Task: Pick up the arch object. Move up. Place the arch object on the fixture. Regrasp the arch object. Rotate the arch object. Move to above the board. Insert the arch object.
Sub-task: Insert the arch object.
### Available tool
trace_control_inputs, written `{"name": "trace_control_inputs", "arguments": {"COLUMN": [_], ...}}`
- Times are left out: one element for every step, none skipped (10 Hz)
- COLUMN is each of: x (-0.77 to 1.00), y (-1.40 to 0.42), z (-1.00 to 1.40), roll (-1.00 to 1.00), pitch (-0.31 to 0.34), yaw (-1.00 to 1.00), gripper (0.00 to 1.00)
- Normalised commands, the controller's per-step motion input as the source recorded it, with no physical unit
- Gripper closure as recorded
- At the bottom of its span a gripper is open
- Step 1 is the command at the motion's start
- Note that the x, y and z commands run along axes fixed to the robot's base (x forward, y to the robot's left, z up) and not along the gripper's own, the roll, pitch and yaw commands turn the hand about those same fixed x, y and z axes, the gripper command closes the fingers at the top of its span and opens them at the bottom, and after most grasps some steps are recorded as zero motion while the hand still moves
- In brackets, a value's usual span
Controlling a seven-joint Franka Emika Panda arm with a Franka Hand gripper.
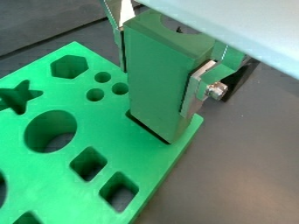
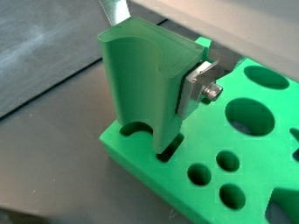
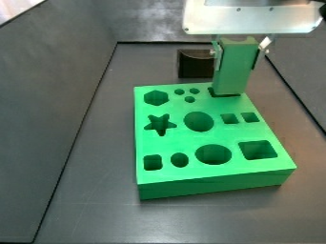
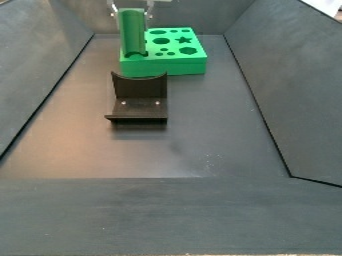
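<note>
1. One dark floor (image 4: pixel 201 140) with raised side walls; wide bare room toward the near end in a side view, nothing else standing on it.
2. One board (image 3: pixel 204 143), flat on the floor near the far end; cut-outs counted in that side view: one star, one hexagon, three small circles, two large circles, one medium circle, three squares. Bare floor on both long sides.
3. One fixture (image 4: pixel 138 100), just beside the board's edge on the open-floor side; seen behind the board in a side view (image 3: pixel 195 63).
4. One arch object (image 3: pixel 234 67), upright, at the board's corner nearest the fixture; lower end just above an arch-shaped slot close to the board's edge in a wrist view (image 2: pixel 146 96).
5. One gripper (image 1: pixel 163 61), directly above that corner, fingers (image 2: pixel 201 83) clamped on the arch object's upper part: silver plate pressed flat against one side face, block hanging down between and below the fingers.
</note>
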Motion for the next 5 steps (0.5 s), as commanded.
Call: {"name": "trace_control_inputs", "arguments": {"x": [-0.07,0.0,0.0,0.1,0.08], "y": [0.03,-0.01,-0.11,-0.15,-0.15], "z": [-0.17,-0.15,-0.16,-0.19,-0.2], "roll": [-0.08,-0.09,-0.1,-0.08,-0.04], "pitch": [-0.021,-0.034,-0.039,-0.013,0.0], "yaw": [-0.06,0.0,0.0,0.12,0.16], "gripper": [1.0,1.0,1.0,1.0,1.0]}}
